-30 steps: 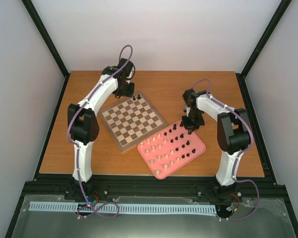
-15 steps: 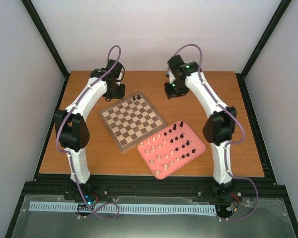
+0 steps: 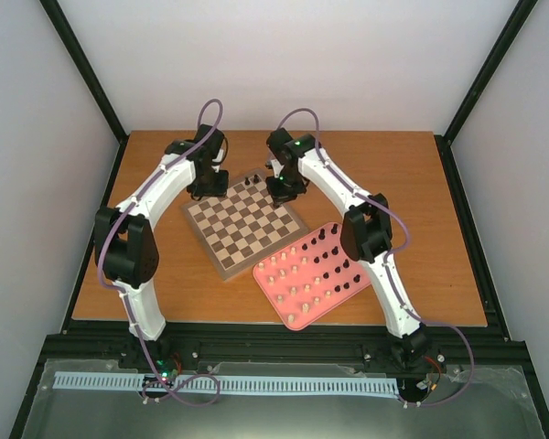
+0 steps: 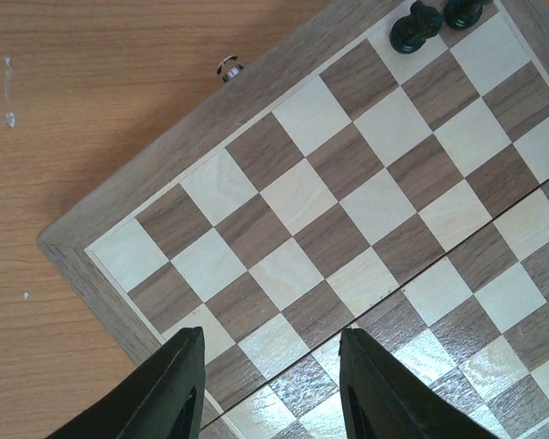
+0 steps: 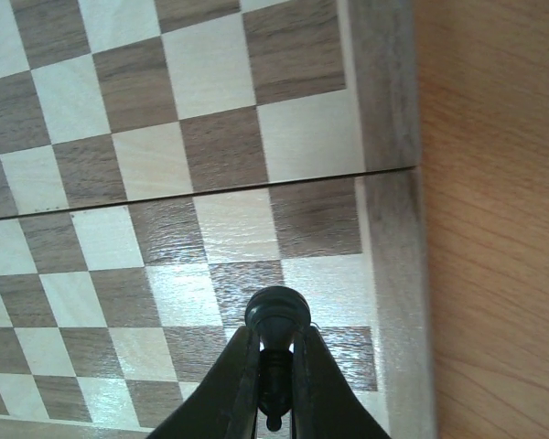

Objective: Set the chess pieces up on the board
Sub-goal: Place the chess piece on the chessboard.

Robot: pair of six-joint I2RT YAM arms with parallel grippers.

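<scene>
Right gripper (image 5: 274, 366), reaching to upper centre, pinches a dark chess piece (image 5: 277, 315) above the board (image 5: 165, 192); left gripper (image 4: 270, 375) hovers parted, empty.

**Chessboard and pieces, set-up barely begun**

The board (image 3: 244, 219), dark-brown and cream checks inside a brownish border, lies flat and turned diagonally. Two dark pieces (image 4: 416, 23) stand upright side by side at its far corner. A third dark piece (image 5: 277, 313), round-headed, is pinched in the right gripper (image 5: 276, 346) over the board's edge squares. The other dark pieces (image 3: 334, 256) and the cream pieces (image 3: 288, 282) stand in the pink tray (image 3: 295, 320) just beside the board.

Two chessmen (image 3: 248, 182) at board's (image 3: 242, 224) far corner, tray (image 3: 366, 273) to right
</scene>
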